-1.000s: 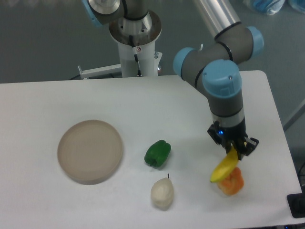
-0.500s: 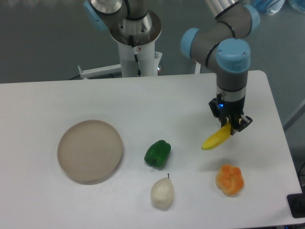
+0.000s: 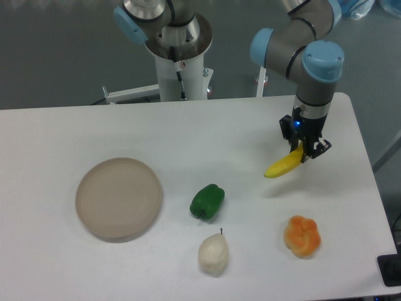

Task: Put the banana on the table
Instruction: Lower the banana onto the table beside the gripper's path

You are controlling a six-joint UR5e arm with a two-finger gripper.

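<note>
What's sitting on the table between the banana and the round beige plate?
In the fixed camera view, the green pepper lies between the held banana and the plate, slightly nearer the camera than a straight line; otherwise that stretch of table is bare.

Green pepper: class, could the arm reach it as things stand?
Probably not yet: the way to the green pepper looks open, but the gripper is shut on the banana.

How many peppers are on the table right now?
2: a green pepper near the middle, right of the plate, and an orange pepper near the front right. None seems hidden.
</note>
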